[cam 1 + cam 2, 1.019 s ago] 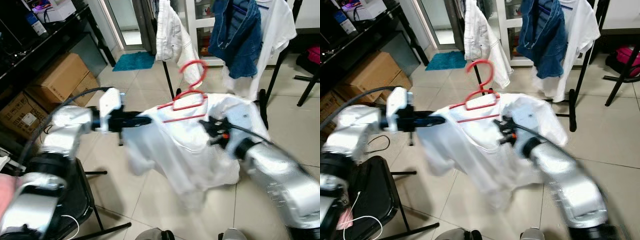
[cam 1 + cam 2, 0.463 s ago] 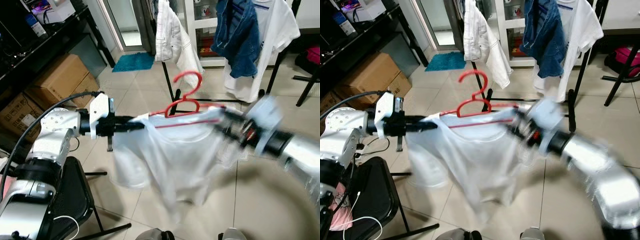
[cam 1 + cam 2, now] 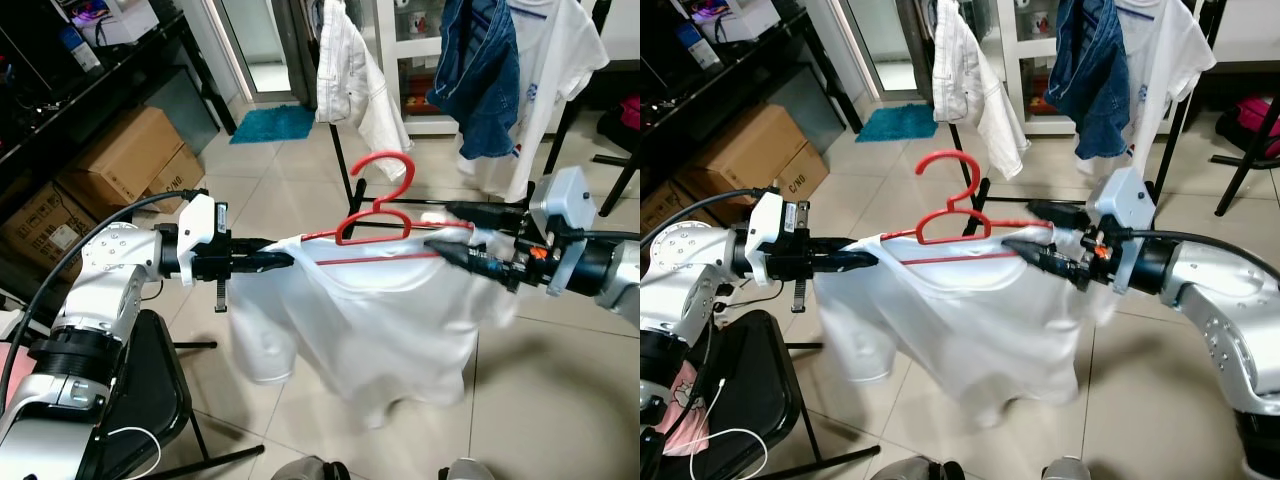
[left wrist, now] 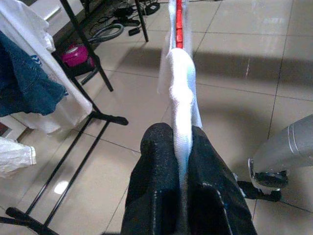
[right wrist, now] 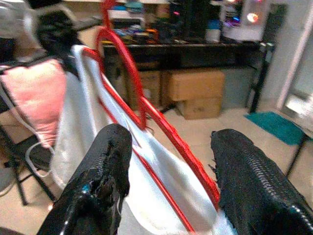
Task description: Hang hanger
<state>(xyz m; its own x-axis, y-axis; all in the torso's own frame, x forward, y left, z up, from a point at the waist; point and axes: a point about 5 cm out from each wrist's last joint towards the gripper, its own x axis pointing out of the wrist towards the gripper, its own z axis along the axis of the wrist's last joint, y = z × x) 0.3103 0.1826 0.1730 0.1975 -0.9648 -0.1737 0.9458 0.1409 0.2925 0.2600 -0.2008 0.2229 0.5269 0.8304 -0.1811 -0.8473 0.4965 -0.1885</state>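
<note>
Between the arms, a limp white shirt (image 3: 380, 320) drapes a stiff red hanger (image 3: 375, 205); left end effector (image 4: 180, 147) pinches its shoulder, right end effector (image 5: 168, 161) gapes around the wire; best lifted by the hook.

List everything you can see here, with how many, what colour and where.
Plastic hanger: one, red, held up between the grippers, hook upward.
T-shirt: one, white, draped on the hanger.
Clothes rack: one, black, behind, carrying a white garment, a blue denim garment and a white shirt.
Cardboard boxes: at least two, brown, on the robot's left under the black shelving.
Mat: one, teal, by the doorway.
Left gripper: shut on the T-shirt's shoulder.
Right gripper: open, fingers straddling the hanger's other end.
</note>
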